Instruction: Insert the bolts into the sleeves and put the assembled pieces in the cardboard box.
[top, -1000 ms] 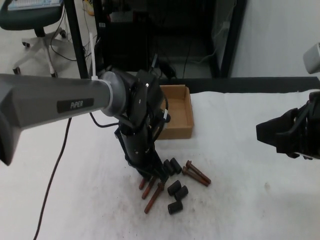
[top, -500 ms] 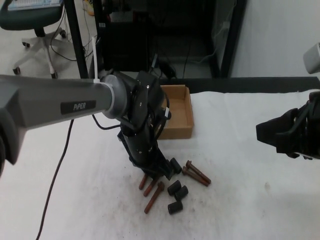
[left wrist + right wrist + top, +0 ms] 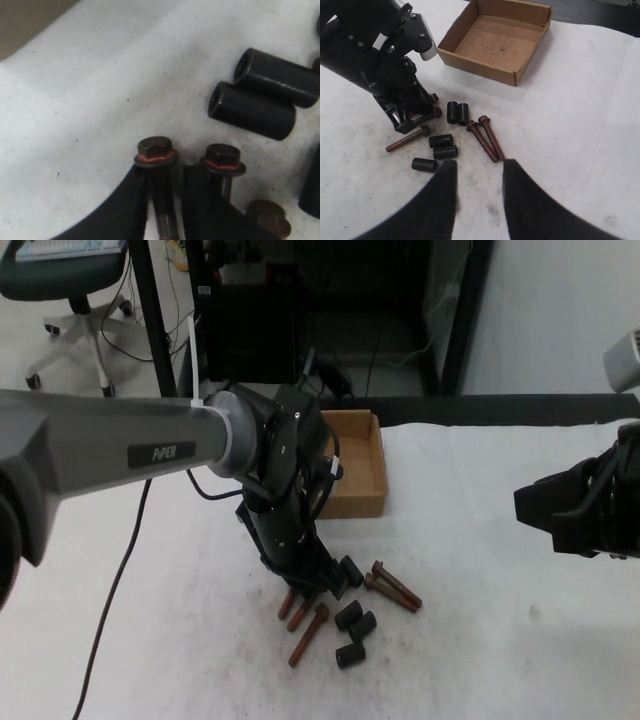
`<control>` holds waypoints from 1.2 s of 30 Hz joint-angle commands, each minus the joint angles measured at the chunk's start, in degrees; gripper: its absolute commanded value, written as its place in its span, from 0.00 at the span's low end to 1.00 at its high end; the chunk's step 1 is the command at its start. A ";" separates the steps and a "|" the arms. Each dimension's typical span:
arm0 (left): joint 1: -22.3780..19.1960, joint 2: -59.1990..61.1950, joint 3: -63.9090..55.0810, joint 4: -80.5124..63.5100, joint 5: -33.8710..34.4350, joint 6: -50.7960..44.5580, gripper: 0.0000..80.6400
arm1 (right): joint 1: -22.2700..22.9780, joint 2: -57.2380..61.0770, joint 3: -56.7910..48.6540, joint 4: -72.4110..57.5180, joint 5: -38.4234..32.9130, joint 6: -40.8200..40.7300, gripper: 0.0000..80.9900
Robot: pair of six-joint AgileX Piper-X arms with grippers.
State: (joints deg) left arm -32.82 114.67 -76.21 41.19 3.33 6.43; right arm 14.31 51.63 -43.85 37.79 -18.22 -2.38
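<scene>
Rusty bolts and black sleeves lie loose on the white bench. My left gripper (image 3: 165, 200) stands down among them, fingers (image 3: 127, 210) close on either side of one bolt's (image 3: 156, 150) shaft just below its head. A second bolt (image 3: 222, 159) lies right beside it, and two sleeves (image 3: 252, 111) rest side by side a little farther off. In the high view the left gripper (image 3: 305, 595) stands over the bolts (image 3: 300, 612). My right gripper (image 3: 479, 170) hangs open and empty above the bench, short of a pair of bolts (image 3: 487, 137).
The open cardboard box (image 3: 355, 506) sits behind the pile and holds nothing (image 3: 480, 70). Three sleeves (image 3: 441, 140) and a lone bolt (image 3: 409, 139) lie in front of the left gripper. A black cable (image 3: 110, 590) trails across the bench's left side.
The left gripper has shifted a little toward the sleeves and settled around a bolt. The right arm has stayed in place.
</scene>
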 commanded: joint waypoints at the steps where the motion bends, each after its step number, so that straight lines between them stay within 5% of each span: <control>1: -0.22 1.90 0.18 -0.99 0.12 4.03 0.00 | -0.21 -0.53 -0.69 0.89 1.52 -0.28 0.37; 18: 4.78 -16.96 0.38 -0.32 -5.80 0.98 0.00 | -0.21 -0.18 -0.42 0.99 -1.42 -0.28 0.37; 22: 8.25 -26.13 3.38 -3.25 -0.41 -1.89 0.00 | -0.03 2.79 -0.42 0.81 -8.73 -0.28 0.37; 29: 12.64 -45.52 18.97 -9.89 20.71 -8.02 0.00 | 5.38 12.73 -0.57 -6.12 -11.80 -5.35 0.37; 36: 12.63 -65.58 33.21 -10.19 22.51 -7.49 0.00 | 13.91 26.70 -8.82 -8.98 -3.36 -3.15 0.37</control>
State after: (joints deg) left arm -20.41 51.12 -44.15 31.88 25.13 -0.87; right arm 26.48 74.94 -48.96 29.24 -24.34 -5.92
